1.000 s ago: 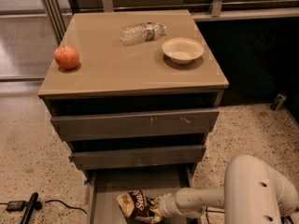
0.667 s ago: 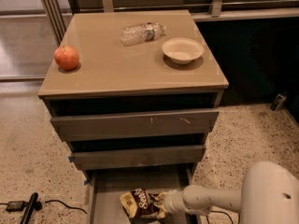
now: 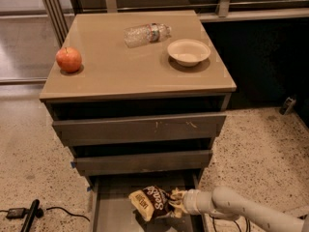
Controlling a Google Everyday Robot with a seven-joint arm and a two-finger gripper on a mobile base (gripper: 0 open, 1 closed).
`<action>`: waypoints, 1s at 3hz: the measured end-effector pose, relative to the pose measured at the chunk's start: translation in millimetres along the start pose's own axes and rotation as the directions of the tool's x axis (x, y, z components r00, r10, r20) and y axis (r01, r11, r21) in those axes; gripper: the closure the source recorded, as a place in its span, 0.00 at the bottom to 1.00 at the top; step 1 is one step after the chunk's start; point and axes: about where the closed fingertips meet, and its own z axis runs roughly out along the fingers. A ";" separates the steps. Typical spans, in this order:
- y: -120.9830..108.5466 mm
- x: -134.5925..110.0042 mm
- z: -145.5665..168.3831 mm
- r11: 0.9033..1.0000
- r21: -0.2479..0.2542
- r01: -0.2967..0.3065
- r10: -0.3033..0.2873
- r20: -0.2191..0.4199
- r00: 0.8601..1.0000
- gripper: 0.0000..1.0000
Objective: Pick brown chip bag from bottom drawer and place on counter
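The brown chip bag is in the open bottom drawer, towards its right side, tilted with one tan end pointing left. The hand is clamped on the bag's right end, and its arm reaches in from the lower right. Above are two more grey drawers, and on the tan surface are an apple at the left, a bowl at the right, and a plastic bottle lying on its side towards the back.
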 end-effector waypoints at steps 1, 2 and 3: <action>-0.2 -31.3 -36.6 0.998 0.002 0.055 -0.055 0.046 0.997 1.00; 23.9 -95.8 -77.9 0.983 -0.011 0.182 -0.181 0.042 0.983 1.00; 34.9 -115.4 -91.2 0.972 -0.027 0.232 -0.231 0.029 0.973 1.00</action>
